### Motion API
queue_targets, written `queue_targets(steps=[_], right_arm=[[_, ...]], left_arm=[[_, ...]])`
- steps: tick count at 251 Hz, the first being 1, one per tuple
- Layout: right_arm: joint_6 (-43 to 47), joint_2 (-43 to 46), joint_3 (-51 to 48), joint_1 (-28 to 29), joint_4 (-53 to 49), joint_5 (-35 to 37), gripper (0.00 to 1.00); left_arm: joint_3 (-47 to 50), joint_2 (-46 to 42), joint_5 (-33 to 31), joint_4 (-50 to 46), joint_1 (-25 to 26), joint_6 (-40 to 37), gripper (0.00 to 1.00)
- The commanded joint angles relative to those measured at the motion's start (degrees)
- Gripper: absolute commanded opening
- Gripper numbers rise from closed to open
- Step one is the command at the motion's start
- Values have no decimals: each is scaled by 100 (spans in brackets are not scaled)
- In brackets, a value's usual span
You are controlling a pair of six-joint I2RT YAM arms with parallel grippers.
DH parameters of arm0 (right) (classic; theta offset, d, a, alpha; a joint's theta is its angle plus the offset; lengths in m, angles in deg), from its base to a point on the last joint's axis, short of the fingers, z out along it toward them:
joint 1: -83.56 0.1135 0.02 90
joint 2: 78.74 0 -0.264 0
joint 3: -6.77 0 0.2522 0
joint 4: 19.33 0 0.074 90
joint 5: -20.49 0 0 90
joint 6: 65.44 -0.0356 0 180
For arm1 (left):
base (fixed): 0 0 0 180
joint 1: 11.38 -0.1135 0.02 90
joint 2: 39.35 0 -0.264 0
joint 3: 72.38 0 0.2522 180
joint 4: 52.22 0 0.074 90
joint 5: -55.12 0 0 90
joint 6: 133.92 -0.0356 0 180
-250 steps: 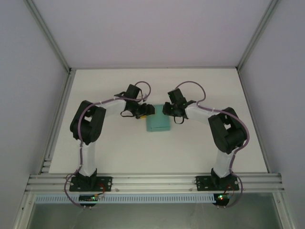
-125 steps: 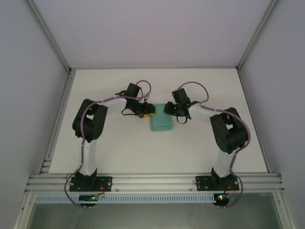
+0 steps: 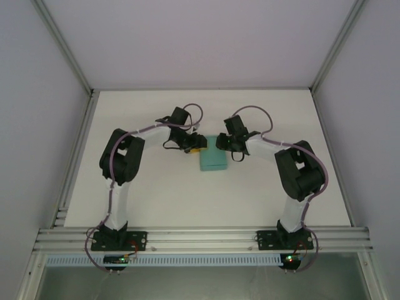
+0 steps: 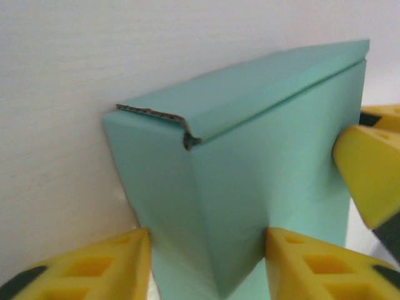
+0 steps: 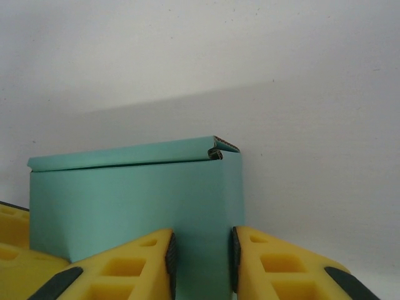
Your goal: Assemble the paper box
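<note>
Paper box lies folded up into a closed teal block mid-tabletop, between the two arms. Its lid sits down, though a thin seam and a frayed corrugated edge show at one top corner, so the tuck is probably not fully home. The left gripper straddles a vertical corner, jaws about half open and opening, not grasping it. The right gripper has its jaws part open at the opposite wall. This card looks light, hollow and easily dented, with smooth faces likely to slip. Hold it at corners and folds, not mid-panel.
</note>
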Motion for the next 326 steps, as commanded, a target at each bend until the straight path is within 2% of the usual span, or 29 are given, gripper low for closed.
queue_targets(steps=[1,17,42,88,112,146,203,271,297,326], right_arm=[[-27,-455,-300,380,-1742,-221,29],[-29,-439,-261,381,-1887,-4,28],[-46,-428,-246,389,-1949,130,28],[-65,-435,-236,397,-1918,112,28],[-82,-435,-253,398,-1889,103,28],[-82,-458,-240,403,-1856,50,28],[-83,-502,-238,398,-1872,-14,28],[-82,-576,-284,405,-1744,-200,25],[-65,-564,-336,389,-1645,-301,25],[-57,-583,-346,372,-1608,-327,25]], left_arm=[[566,-84,-1049,-389,101,-178,62],[740,-433,-1097,-380,13,-204,71],[804,-848,-1208,-426,-12,-296,72],[786,-1142,-849,-423,-12,-345,75],[818,-1140,-685,-313,6,-314,72],[811,-878,-113,46,88,-166,68],[611,-255,-344,-230,136,-223,60],[520,116,-196,163,152,27,23],[512,230,-326,180,151,84,0],[573,336,-386,315,140,163,0]])
